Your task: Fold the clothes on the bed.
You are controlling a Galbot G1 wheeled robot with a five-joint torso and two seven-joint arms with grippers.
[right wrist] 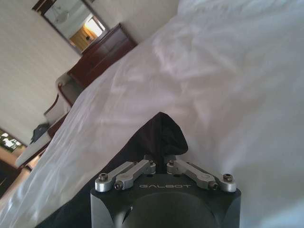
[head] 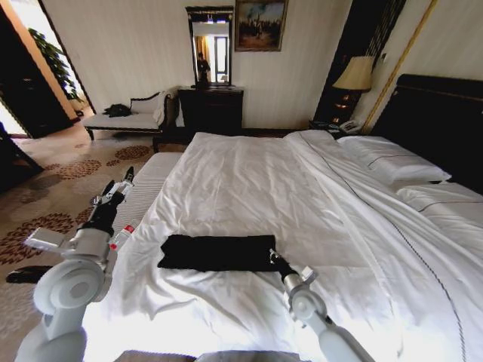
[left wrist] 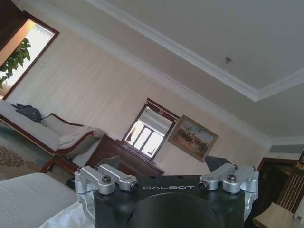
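White bed fills centre toward 1 o'clock; black T-shirt lies as folded strip near its foot, 6 o'clock; left gripper raised off bed edge, 9 o'clock, fingers spread, holding nothing; right gripper pinched closed on T-shirt's right end

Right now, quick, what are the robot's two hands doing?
Left gripper: open, holding nothing, raised beside the bed.
Right gripper: shut on the black T-shirt.
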